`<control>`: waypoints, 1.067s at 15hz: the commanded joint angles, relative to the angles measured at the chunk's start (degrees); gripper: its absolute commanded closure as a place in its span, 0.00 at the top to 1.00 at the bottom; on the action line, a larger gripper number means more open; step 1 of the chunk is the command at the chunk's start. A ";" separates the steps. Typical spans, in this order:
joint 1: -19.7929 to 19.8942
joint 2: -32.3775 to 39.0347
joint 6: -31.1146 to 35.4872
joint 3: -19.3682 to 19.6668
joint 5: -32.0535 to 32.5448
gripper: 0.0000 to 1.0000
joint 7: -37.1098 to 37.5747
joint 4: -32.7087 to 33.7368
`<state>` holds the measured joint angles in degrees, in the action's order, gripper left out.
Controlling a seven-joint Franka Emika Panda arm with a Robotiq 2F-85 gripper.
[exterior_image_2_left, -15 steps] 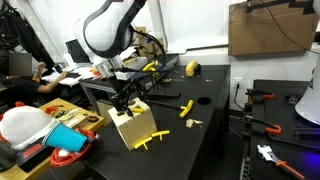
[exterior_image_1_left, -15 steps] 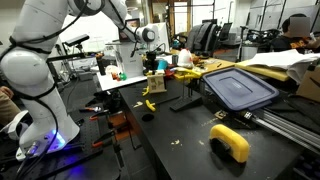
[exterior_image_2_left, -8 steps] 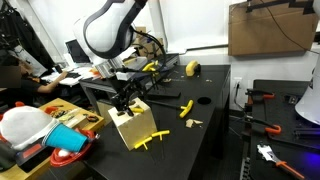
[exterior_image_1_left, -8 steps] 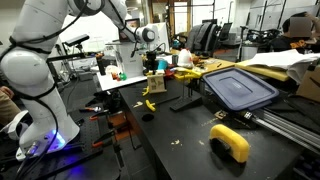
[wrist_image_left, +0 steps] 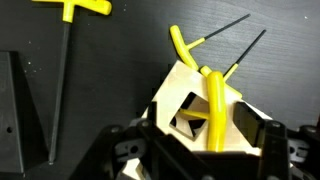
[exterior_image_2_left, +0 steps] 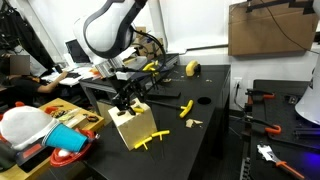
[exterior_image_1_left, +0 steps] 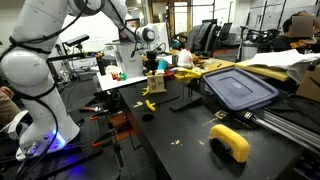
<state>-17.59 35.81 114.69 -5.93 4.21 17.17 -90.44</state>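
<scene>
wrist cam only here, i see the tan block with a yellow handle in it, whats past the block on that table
observer: A big blue lid lies further along the black table.
operator: anything yellow out there too
observer: Yes, a chunky curved yellow piece sits apart from the lid, nearer that camera.
operator: anyone close by
observer: A person sits behind the arm, beyond the tan block.
</scene>
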 commanded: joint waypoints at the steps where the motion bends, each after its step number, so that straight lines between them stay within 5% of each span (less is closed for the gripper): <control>1: -0.72 0.08 -1.35 0.84 1.06 0.46 0.83 0.85; 7: -0.62 0.28 -1.05 0.81 0.84 0.02 0.64 1.01; 16: -0.21 -2.25 -1.36 0.77 -0.12 0.05 1.68 -0.98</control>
<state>-17.73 35.78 114.63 -5.77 4.27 17.24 -89.92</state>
